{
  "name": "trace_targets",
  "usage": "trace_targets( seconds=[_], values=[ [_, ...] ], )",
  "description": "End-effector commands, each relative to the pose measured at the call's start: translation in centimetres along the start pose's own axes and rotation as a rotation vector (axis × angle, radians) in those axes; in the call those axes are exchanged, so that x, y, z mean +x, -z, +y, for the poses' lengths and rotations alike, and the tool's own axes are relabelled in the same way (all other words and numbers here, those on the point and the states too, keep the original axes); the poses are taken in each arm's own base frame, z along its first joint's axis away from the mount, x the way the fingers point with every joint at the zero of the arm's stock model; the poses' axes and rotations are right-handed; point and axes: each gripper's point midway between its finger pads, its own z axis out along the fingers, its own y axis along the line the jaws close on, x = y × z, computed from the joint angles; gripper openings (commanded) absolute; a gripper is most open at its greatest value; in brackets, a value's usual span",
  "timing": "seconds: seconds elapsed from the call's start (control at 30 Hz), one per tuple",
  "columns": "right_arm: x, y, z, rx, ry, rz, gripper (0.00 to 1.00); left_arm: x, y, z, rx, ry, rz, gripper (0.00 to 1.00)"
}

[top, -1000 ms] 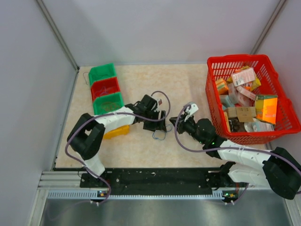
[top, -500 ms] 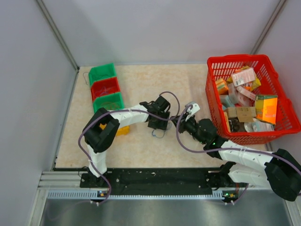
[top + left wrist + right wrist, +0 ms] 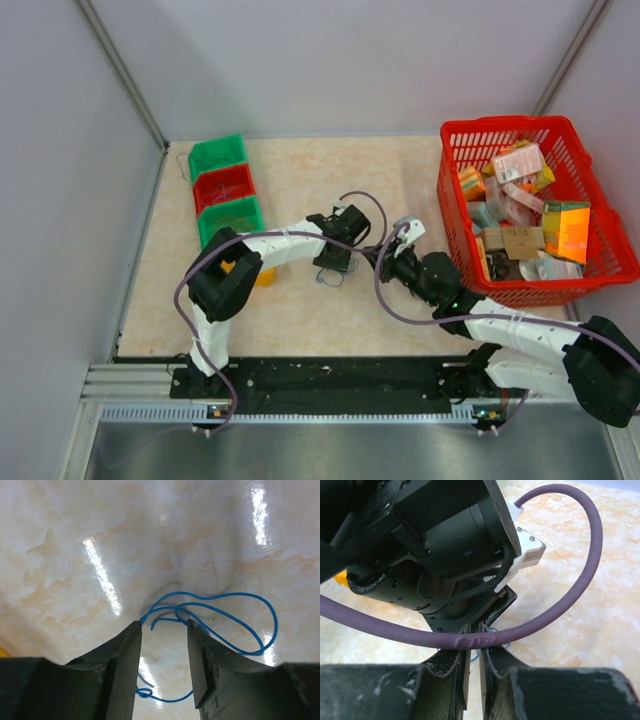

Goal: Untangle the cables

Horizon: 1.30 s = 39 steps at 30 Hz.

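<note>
The left claw [image 3: 164, 626] points down at the tabletop [image 3: 75, 530] with its fingers released and a clear gap between them. A thin blue wire, one of the cables [image 3: 235, 594], runs through that gap without being pinched. It lies flat in loose loops that spread away to one side, with a small curl just under the fingers.

From above, the little tangle sits mid-tabletop, under the left claw and just beside the right one. The other wire colours are too fine to make out.

The right claw [image 3: 474, 627] is nearly clenched, with only a narrow slit between its fingers. A bit of blue wire shows in that slit, but I cannot tell whether it is gripped.

The left arm's black wrist [image 3: 445, 540] and purple hose [image 3: 580, 580] fill the right wrist view.
</note>
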Motion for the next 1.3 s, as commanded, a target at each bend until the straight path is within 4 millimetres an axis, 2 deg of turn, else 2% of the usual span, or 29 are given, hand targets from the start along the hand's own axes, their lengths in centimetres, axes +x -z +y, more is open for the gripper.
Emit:
trace_targets(
  seconds=[0.0,0.1,0.23,0.33,0.47,0.6,0.7,0.73,0.77,1.0,1.1,1.17,1.2,1.23,1.27],
  values=[
    [-1.1,-0.1,0.6,-0.019,0.003,-0.047,0.11,-1.7,2.0,1.2,-0.05,-0.014,-0.084,0.5],
    [-1.2,-0.2,0.5,-0.017,0.004,-0.045,0.11,-1.6,1.6,1.0,-0.045,-0.025,-0.069,0.62],
    [-1.1,-0.1,0.3,-0.007,0.006,-0.044,0.11,-0.9,0.5,0.4,-0.034,-0.032,-0.026,0.63],
    [-1.1,-0.1,0.4,-0.009,0.006,-0.044,0.11,-0.4,-0.1,0.2,-0.029,-0.032,-0.005,0.58],
    [-1.2,-0.1,0.4,-0.011,0.004,-0.046,0.11,-0.2,-0.3,0.4,-0.044,-0.038,-0.006,0.45],
    [-1.1,-0.1,0.4,-0.01,0.005,-0.043,0.11,-0.6,-0.1,0.8,-0.058,-0.058,-0.016,0.26],
    [-1.0,-0.1,0.3,-0.008,0.006,-0.041,0.11,-1.7,0.7,0.8,-0.055,-0.073,-0.049,0.05],
    [-0.9,-0.1,0.4,-0.011,0.006,-0.039,0.11,-2.3,1.2,0.9,-0.053,-0.072,-0.067,0.0],
    [-1.1,-0.1,0.4,-0.01,0.006,-0.042,0.11,-2.7,1.7,1.0,-0.053,-0.073,-0.082,0.0],
    [-1.1,-0.2,0.4,-0.01,0.003,-0.043,0.11,-6.4,6.2,2.3,-0.032,-0.024,-0.235,0.0],
    [-1.1,-0.2,0.4,-0.012,0.005,-0.042,0.11,-7.0,7.5,1.5,0.047,-0.008,-0.268,0.0],
    [-1.1,-0.2,0.5,-0.015,0.002,-0.044,0.11,-6.9,7.5,1.0,0.086,0.004,-0.263,0.0],
    [-1.2,-0.2,0.5,-0.014,0.003,-0.044,0.11,-6.8,7.3,0.8,0.1,0.004,-0.252,0.06],
    [-1.0,-0.1,0.4,-0.013,0.003,-0.041,0.11,-6.7,7.1,0.7,0.1,0.004,-0.237,0.2],
    [-1.1,-0.1,0.5,-0.015,0.002,-0.044,0.11,-6.6,6.8,0.7,0.094,0.007,-0.226,0.39]
  ],
)
